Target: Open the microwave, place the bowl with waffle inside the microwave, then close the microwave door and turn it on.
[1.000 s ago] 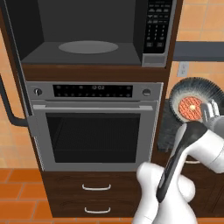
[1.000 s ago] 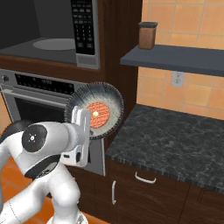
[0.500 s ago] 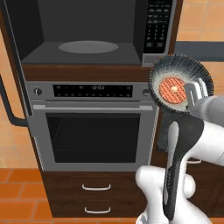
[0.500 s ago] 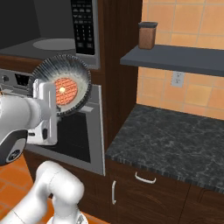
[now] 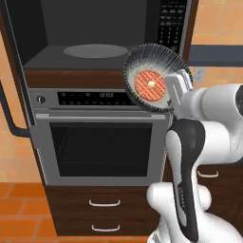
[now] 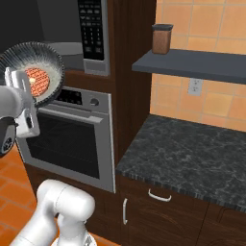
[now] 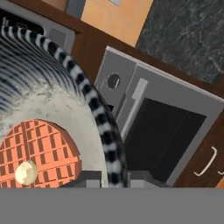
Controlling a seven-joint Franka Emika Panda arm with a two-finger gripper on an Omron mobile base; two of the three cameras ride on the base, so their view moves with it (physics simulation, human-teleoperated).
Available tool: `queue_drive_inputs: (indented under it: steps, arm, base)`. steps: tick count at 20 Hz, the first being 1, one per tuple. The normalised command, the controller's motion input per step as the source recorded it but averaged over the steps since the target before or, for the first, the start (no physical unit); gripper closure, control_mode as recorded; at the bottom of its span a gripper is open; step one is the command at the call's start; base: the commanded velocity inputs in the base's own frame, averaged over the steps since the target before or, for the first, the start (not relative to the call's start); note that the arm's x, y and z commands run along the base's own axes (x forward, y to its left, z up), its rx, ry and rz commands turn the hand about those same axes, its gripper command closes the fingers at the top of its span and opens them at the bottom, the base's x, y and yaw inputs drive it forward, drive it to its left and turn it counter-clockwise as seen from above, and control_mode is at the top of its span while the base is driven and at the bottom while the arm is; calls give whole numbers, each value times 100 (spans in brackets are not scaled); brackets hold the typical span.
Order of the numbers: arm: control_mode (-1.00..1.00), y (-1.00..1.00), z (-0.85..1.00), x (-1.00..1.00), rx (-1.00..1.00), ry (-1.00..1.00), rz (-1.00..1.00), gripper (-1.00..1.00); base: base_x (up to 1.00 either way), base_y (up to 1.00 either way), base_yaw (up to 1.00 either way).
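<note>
Item: bowl [image 5: 154, 78] w/ waffle [image 5: 151, 85], rim pinched by gripper [image 5: 176, 90] fingers; hung just below-right of open microwave [image 5: 99, 42] cavity, above oven [image 5: 102, 137].

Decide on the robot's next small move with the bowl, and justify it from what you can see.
Probably carry the bowl up and leftward into the open microwave. The claw grips the bowl's rim, the waffle lies inside, and the bowl hangs in front of the cavity's lower right corner, below the level of the turntable.
</note>
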Motion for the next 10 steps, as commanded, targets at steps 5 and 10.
queue_drive_inputs:
  steps: [5, 10]
  arm:
    - [-100, 50, 41, 62, 1, -2, 0, 100]
    - [-100, 10, 61, 70, 5, 10, -2, 100]
  base:
    - [0, 0, 0]
    - [0, 0, 0]
